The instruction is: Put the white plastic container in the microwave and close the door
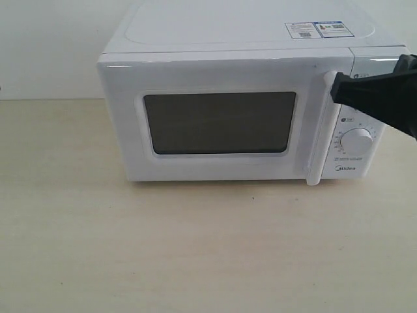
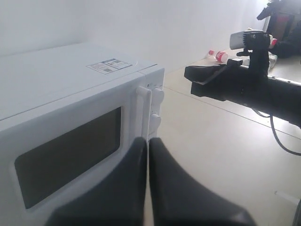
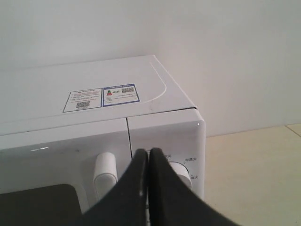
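The white microwave (image 1: 195,29) stands on the table with its door (image 1: 215,75) closed, dark window (image 1: 219,122) facing front. The white plastic container is hidden from every view. My right gripper (image 1: 335,88) is shut and empty, its tip out in front of the microwave, well short of the vertical bar handle (image 1: 318,137). The right wrist view shows that gripper (image 3: 148,153) in front of the upper dial (image 3: 181,172). My left gripper (image 2: 148,141) is shut and empty, off to the microwave's (image 2: 56,89) front left, outside the exterior view.
The lower dial (image 1: 357,141) sits on the control panel right of the handle. Stickers (image 1: 316,29) lie on the microwave's top. The pale wooden table (image 1: 195,248) stretches in front. A plastic bottle (image 2: 217,55) and a cable (image 2: 277,136) lie beyond the right arm (image 2: 244,87).
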`<state>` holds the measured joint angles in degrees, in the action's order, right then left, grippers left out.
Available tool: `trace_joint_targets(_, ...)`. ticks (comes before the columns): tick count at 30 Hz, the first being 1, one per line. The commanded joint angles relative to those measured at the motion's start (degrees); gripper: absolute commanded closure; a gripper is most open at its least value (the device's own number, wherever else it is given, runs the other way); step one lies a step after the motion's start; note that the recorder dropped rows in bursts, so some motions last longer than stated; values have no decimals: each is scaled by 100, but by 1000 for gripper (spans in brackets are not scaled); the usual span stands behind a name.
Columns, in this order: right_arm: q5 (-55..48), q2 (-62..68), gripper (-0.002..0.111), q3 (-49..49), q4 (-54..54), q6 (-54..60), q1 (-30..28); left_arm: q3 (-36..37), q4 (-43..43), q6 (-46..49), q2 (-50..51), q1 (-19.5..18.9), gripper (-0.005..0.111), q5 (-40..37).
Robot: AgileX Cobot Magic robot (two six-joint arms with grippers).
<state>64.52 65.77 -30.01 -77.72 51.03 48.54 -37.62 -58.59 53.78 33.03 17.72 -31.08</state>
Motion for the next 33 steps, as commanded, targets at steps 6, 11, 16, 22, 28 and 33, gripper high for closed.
trace_joint_targets(6,46,-56,109,27,0,56,0,32,-55,-30,-2,25,103,-27)
trace_joint_targets(11,60,-56,109,27,0,56,0,-30,1447,251,-366,17,103,-116)
trace_joint_targets(16,73,-56,109,27,0,46,0,-30,2933,-1103,-894,-13,103,-26)
trace_joint_targets(22,73,-56,109,27,0,46,0,-30,5269,-5093,-1298,-286,103,-592)
trace_joint_targets(28,73,-56,109,27,0,46,0,-30,7227,-8260,-1671,-402,103,-2105)
trace_joint_targets(33,73,-56,109,27,0,46,0,192,7346,-8445,-2209,-391,103,-1820)
